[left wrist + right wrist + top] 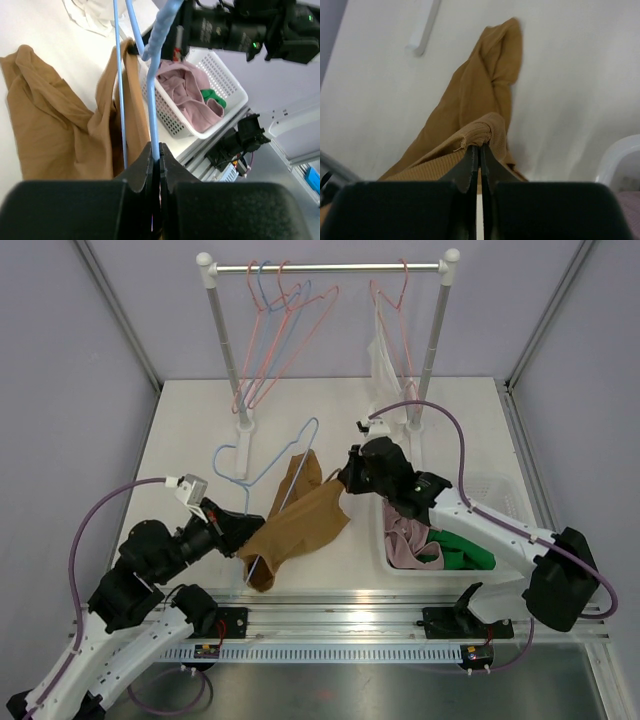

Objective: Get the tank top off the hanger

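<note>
View from above. At 12 o'clock, a white clothes rack (pixel 328 267) with a metal crossbar stands on the pale table (pixel 200 430). A cluster of bare pink and blue hangers (pixel 285 315) hangs toward its 9 o'clock end. A white garment (pixel 385 360) hangs on a pink hanger (pixel 392 290) toward its 3 o'clock end. At 4 o'clock, a white perforated basket (pixel 497 492) holds a pink garment (pixel 405 545) and, on its 3 o'clock side, a green garment (pixel 465 550). A slotted metal rail (pixel 350 620) runs along the 6 o'clock edge.
</note>
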